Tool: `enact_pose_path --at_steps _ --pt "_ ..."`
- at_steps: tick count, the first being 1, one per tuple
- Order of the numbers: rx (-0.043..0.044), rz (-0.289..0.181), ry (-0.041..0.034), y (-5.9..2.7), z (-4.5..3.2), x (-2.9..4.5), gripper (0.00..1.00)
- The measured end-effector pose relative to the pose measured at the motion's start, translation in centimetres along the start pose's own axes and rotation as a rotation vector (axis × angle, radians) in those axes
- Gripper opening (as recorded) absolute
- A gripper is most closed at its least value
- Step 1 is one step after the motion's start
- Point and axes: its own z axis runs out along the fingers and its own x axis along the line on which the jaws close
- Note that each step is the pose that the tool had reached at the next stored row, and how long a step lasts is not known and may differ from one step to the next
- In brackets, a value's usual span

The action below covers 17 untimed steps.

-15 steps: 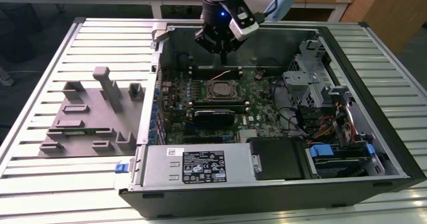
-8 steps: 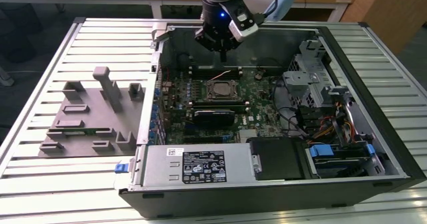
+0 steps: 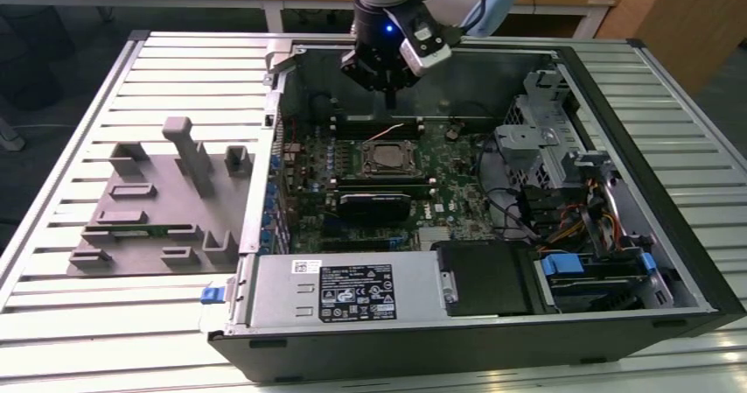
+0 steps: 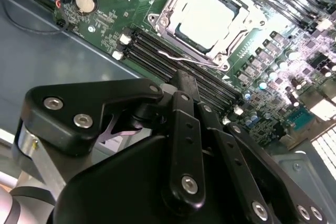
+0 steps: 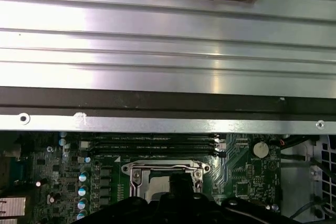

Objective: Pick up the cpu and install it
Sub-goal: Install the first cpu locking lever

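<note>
The cpu (image 4: 210,17) lies flat in the motherboard socket, its pale silver top framed by the metal load bracket (image 4: 160,22). The exterior view shows the cpu (image 3: 389,158) at the middle of the open computer case. My gripper (image 3: 389,102) hangs above the board just behind the socket, tilted, its fingers drawn together with nothing between them. In the second wrist view the gripper (image 4: 185,78) ends over the memory slots beside the socket. In the first wrist view the fingers (image 5: 181,182) cover part of the cpu (image 5: 156,187).
A black finned block (image 3: 373,207) sits on the board in front of the socket. The power supply (image 3: 338,292) and drive cage (image 3: 548,139) crowd the case. A grey fixture with upright blocks (image 3: 152,209) stands on the slatted table (image 3: 70,323) at the exterior view's left.
</note>
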Motion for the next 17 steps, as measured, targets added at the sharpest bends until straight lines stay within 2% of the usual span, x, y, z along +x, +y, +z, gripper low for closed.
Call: enact_pose_path --at_steps 8,15,17 --pt "-0.0217 0.003 -0.0001 -0.53 0.79 0.10 0.11" --pt "-0.0503 0.006 -0.0001 -1.06 1.45 0.18 0.11" --pt "-0.0547 0.007 -0.0003 -1.20 1.67 0.21 0.11"
